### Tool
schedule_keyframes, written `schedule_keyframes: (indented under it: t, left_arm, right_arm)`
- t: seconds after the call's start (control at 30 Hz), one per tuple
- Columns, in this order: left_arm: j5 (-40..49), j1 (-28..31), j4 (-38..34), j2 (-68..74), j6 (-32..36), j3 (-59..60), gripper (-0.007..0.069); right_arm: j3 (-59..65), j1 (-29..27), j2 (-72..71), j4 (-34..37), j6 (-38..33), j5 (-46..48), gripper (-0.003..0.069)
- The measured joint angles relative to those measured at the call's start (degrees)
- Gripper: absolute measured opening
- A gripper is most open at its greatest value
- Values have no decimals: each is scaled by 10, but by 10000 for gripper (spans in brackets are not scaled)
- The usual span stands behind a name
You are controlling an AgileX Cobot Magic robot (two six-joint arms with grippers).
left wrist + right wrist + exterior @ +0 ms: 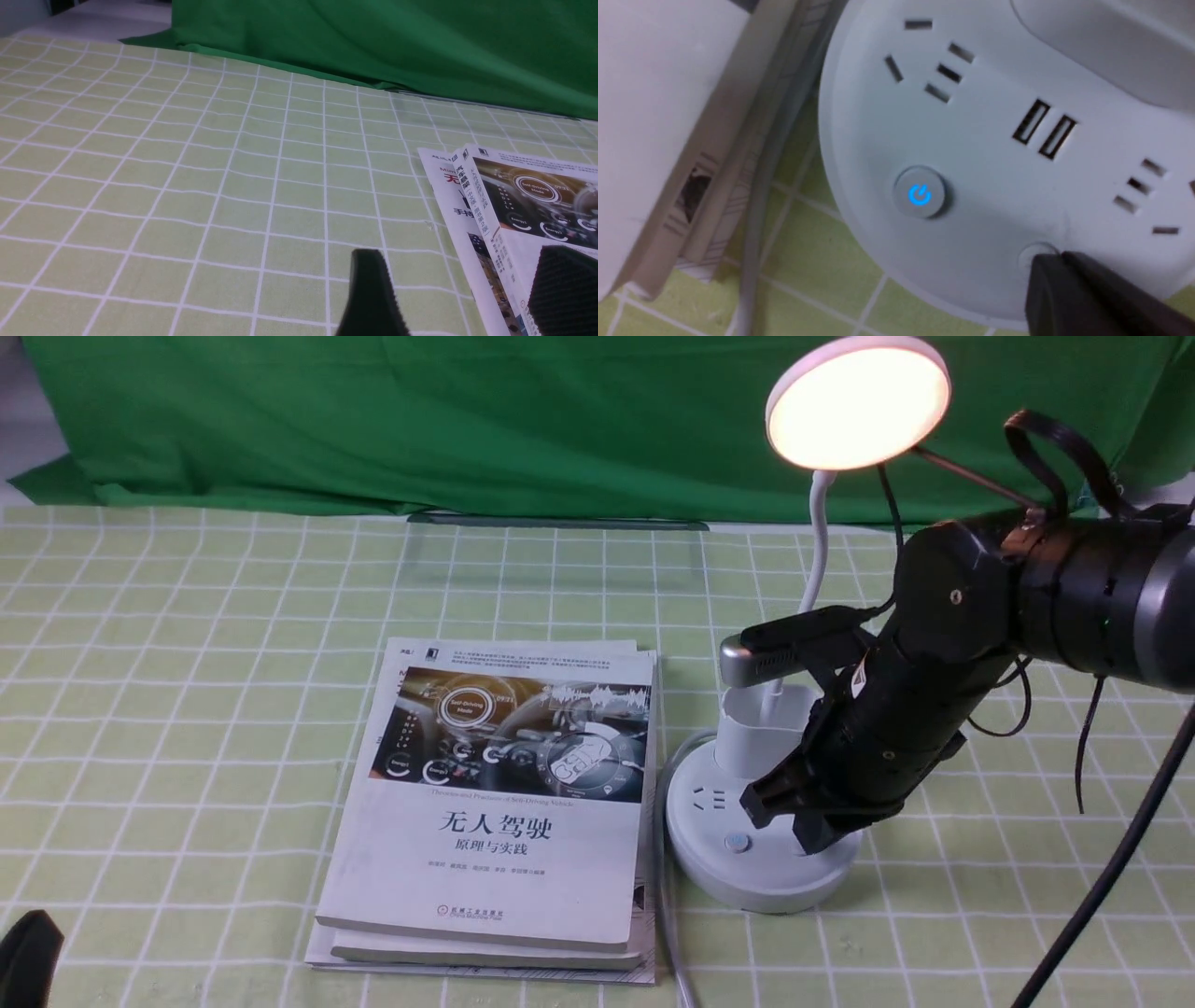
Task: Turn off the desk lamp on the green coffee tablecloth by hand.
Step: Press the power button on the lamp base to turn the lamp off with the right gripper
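Lamp (854,401) lit | right tool (1052,270) closed, empty | tip at smaller base button (1031,253)

The lit white lamp (728,882) stands at the right on the checked pale-green cloth (187,709). The closed black gripper (810,835) sits at a button on its base.

Desk lamp (857,401) is glowing warm, its disc blowing out near white in the front view. Green coffee tablecloth (187,709) is lying evenly lit; a soft shadow is falling just beside the lamp's base. Right wrist view is running soft and hazy: power button (920,192) on the lamp shining blue, books (654,116) beside the lamp washing out white. Left wrist view is rendering sharper.
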Motion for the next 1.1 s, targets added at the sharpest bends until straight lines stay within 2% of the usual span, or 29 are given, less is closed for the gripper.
schedule_keyframes:
  t: [0.37,0.73,1.1]
  left_arm:
    - [0,0,0,0,0,0,410]
    - [0,0,0,0,0,0,410]
    - [0,0,0,0,0,0,410]
  right_arm:
    - [-11,3,15,-9,1,7,46]
    - [-4,3,-32,-12,6,1,46]
    - [-10,3,17,-12,6,-8,46]
